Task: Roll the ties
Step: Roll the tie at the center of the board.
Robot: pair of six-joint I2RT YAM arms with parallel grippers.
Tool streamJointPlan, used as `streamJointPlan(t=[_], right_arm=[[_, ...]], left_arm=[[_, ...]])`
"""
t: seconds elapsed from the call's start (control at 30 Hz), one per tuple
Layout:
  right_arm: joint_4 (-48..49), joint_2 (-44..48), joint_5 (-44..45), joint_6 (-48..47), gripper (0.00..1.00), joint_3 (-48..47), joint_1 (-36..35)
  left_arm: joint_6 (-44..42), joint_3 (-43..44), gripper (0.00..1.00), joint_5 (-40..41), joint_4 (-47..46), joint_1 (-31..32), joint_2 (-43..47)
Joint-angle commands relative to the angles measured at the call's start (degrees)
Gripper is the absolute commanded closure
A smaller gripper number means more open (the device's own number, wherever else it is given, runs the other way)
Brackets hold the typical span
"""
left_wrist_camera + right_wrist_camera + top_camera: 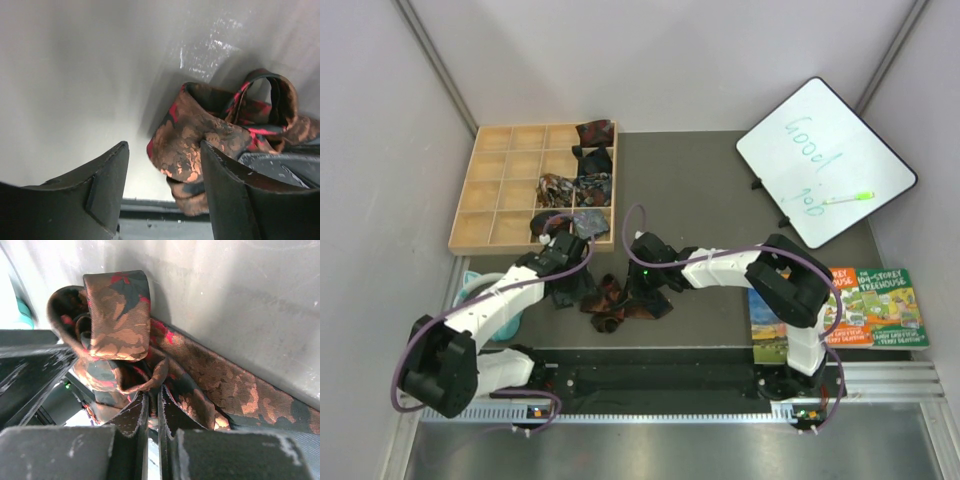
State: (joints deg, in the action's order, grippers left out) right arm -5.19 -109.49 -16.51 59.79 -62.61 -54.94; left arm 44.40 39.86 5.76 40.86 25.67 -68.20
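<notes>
Dark grey desk [700,180], pale walls around. My right claw [152,407] is pinched tight on a fold of the brown-orange tie [117,315]. A loose loop stands just above the fingers and the tail runs off to the lower right. My left claw [165,165] gapes wide and holds nothing. The bundle sits against its right finger, not squarely between. The tie lies across the near desk, between both claws. Rolled ties [592,160] sit in the wooden tray [500,190] behind.

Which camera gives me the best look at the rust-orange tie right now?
Right wrist: the tie fills the frame, its loops clear, pinched in the right gripper. Left wrist shows only one folded end of it; top external shows it as a small crumpled heap.
</notes>
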Motion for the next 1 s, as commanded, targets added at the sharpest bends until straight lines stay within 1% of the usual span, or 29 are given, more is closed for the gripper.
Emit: streamJointPlan(t=[0.0, 0.17, 0.2, 0.4, 0.43, 0.5, 0.53, 0.57, 0.6, 0.63, 0.67, 0.73, 0.77, 0.9, 0.97], right_arm=[[-0.3, -1.0, 1.0, -0.8, 1.00, 1.3, 0.6], [0.8, -2.1, 0.3, -0.9, 1.00, 1.9, 1.0], [1.0, -2.2, 0.2, -0.9, 1.00, 2.0, 1.1], [1.8, -3.8, -0.8, -0.6, 1.00, 1.6, 1.1], [1.9, -4.1, -0.9, -0.6, 1.00, 1.4, 1.1], [2.1, -4.9, -1.3, -0.5, 1.00, 0.8, 1.1], [2.1, -5.0, -1.5, -0.5, 1.00, 0.6, 1.1], [2.1, -5.2, -1.5, -0.3, 1.00, 0.3, 1.1], [2.1, -5.4, -1.7, -0.2, 1.00, 0.2, 1.1], [2.0, -5.4, -1.7, -0.1, 1.00, -0.2, 1.1], [1.9, -5.4, -1.7, -0.2, 1.00, -0.5, 1.1], [0.9, -5.4, -1.5, -0.3, 1.00, -1.3, 1.1], [0.5, -5.4, -1.5, -0.4, 1.00, -1.5, 1.2], [-0.8, -4.9, -1.9, -0.3, 1.00, -1.8, 1.9], [-1.8, -4.2, -2.0, -0.6, 0.94, -1.7, 2.2]], left_arm=[[-1.3, -3.3, 0.39, -1.7, -9.0, 0.3, -2.4], [-1.2, -5.7, 0.45, -3.6, -14.9, 0.3, -4.3], [-1.3, -6.2, 0.49, -3.9, -15.5, 0.3, -4.3], [-2.0, -7.8, 0.69, -5.5, -19.8, 1.6, -3.6], [-2.0, -7.9, 0.76, -5.4, -20.1, 2.4, -3.5], [-1.3, -7.2, 0.84, -5.4, -19.2, 3.4, -2.8], [-1.0, -6.5, 0.88, -5.1, -16.9, 4.5, -2.4], [-0.1, -4.6, 0.94, -3.2, -15.4, 5.1, -1.6], [0.1, -3.4, 0.95, -2.3, -13.8, 5.8, -1.4], [0.4, -1.9, 0.97, -0.9, -9.9, 7.6, -1.4], [0.8, 1.5, 0.98, 2.2, -7.7, 8.7, -1.8], [2.0, 4.6, 0.98, 4.4, -2.6, 12.0, -2.7], [2.4, 7.0, 0.98, 5.1, -1.3, 13.1, -3.5], [5.2, 10.5, 0.98, 7.5, 1.5, 17.0, -5.4], [6.4, 12.0, 0.98, 8.6, 2.5, 19.1, -6.9]])
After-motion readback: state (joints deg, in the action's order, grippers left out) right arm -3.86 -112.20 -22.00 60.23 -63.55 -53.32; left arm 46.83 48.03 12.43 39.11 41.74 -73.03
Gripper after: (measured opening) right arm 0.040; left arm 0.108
